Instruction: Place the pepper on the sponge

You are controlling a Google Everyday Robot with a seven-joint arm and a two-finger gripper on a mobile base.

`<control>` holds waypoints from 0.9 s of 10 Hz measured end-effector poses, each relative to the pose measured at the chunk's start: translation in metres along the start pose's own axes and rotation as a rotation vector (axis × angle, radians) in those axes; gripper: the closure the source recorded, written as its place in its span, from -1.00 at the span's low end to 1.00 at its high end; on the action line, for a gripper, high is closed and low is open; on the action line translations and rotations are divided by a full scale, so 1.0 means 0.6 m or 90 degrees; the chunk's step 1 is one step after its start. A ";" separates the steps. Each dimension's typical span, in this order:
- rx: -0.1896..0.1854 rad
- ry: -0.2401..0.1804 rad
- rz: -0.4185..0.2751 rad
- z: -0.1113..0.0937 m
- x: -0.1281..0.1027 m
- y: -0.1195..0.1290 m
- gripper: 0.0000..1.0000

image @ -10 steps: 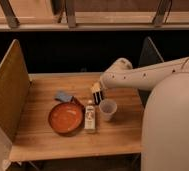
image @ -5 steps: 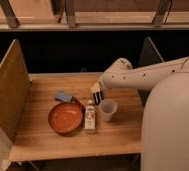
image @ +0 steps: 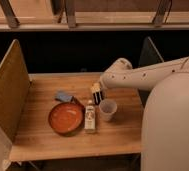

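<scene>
Gripper [image: 97, 94] hangs just beyond the orange plate's [image: 63, 120] far-right rim; whether it grips anything, I cannot tell. Sponge [image: 64, 96] lies at the plate's far rim, with the pepper [image: 78, 101] apparently beside it, not on it. Risk: the arm could topple the bottle [image: 90, 117] and cup [image: 108, 109], which stand right of the plate.

- One camera looks from high up, down and forward over the wooden table [image: 43, 136], fairly near; the robot's body [image: 173, 130] fills 4 o'clock
- The arm [image: 148, 75] enters from 3 o'clock; the gripper [image: 97, 94] sits near mid-frame

Plate [image: 63, 120] sits before sponge [image: 64, 96], bottle [image: 90, 118] then cup [image: 107, 109] rightward, pincer [image: 97, 94] behind bottle.
</scene>
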 end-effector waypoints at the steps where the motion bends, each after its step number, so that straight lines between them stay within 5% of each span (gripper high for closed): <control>1: 0.000 0.000 0.000 0.000 0.000 0.000 -0.60; 9: -0.005 0.006 -0.029 0.013 -0.012 0.020 -0.60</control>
